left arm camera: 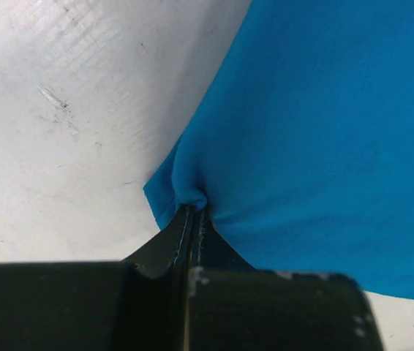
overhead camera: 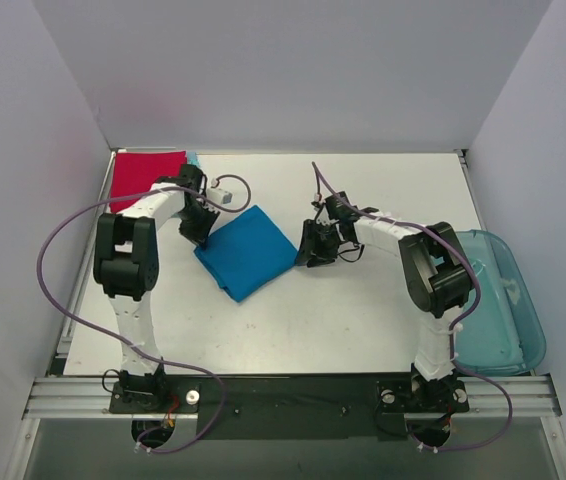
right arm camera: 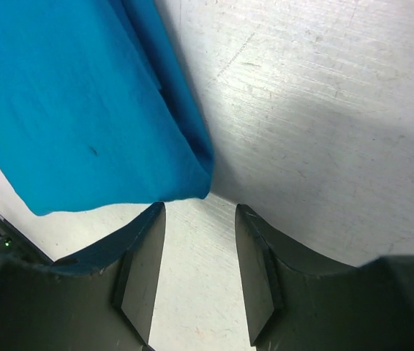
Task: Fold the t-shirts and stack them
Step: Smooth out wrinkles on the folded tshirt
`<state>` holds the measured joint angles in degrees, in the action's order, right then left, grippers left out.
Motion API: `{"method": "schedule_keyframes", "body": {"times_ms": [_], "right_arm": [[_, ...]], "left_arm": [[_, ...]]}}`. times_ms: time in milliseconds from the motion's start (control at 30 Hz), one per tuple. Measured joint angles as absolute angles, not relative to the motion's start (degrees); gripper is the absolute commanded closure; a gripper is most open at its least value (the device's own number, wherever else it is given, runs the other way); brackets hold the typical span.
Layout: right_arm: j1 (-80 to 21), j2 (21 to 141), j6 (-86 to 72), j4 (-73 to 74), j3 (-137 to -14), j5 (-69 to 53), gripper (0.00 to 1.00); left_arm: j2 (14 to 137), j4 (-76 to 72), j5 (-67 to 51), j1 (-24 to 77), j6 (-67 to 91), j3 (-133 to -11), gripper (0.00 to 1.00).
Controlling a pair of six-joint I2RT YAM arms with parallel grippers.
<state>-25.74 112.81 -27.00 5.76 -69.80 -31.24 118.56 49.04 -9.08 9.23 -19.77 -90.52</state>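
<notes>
Two t-shirts show plainly from where I stand. The blue t-shirt (overhead camera: 246, 252) lies folded into a rough square near the middle of the white bench (overhead camera: 363, 320), turned so that its corners point like a diamond. The red t-shirt (overhead camera: 146, 176) lies flat in the far left corner, well apart from the blue one. A thin sliver of light teal cloth (overhead camera: 192, 158) peeks out at its far right edge; I cannot tell what that sliver belongs to.

The left gripper (overhead camera: 201, 232) is down at the blue t-shirt's left corner. Its own wrist camera shows it pressed together on a small pinch of blue cloth. The fabric bunches into a little rounded fold right at the tips, and faint creases run from there across the shirt. The bench beside it is scuffed and scratched.

The right gripper (overhead camera: 310, 250) sits at the opposite, right-hand corner of the same shirt, just beside it. From its wrist camera the fingers (right arm camera: 142, 278) stand apart with bare bench between them. The shirt's layered corner ends just ahead of the gap, not between the fingers, so this gripper holds nothing.

A translucent blue plastic bin (overhead camera: 493, 300) sits at the bench's right edge, beside the right arm and well apart from both shirts.
</notes>
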Motion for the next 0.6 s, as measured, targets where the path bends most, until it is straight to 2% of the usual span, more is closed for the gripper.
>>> {"method": "schedule_keyframes", "body": {"times_ms": [233,267,300,367,500,600], "right_arm": [[-26.2,112.8,-27.2,5.6,-69.8,-31.2,0.6],[-26.3,112.8,-27.2,5.6,-69.8,-31.2,0.6],[-26.4,112.8,-27.2,5.6,-69.8,-31.3,0.6],[-26.6,112.8,-27.2,5.6,-69.8,-31.3,0.6],[-26.9,112.4,-27.2,5.6,-69.5,-31.2,0.59],[-27.0,110.8,-27.2,6.2,-68.0,-30.7,0.58]], "left_arm": [[119.2,46.9,-5.0,10.2,-21.3,-89.3,1.0],[119.2,46.5,-4.0,10.4,-21.7,-89.3,0.98],[119.2,45.8,-2.8,10.6,-22.0,-89.3,0.94],[119.6,44.0,-0.1,11.0,-23.1,-89.7,0.68],[122.8,40.7,4.4,11.5,-24.8,-94.5,0.51],[124.7,36.7,7.3,11.5,-24.5,-98.0,0.41]]}}
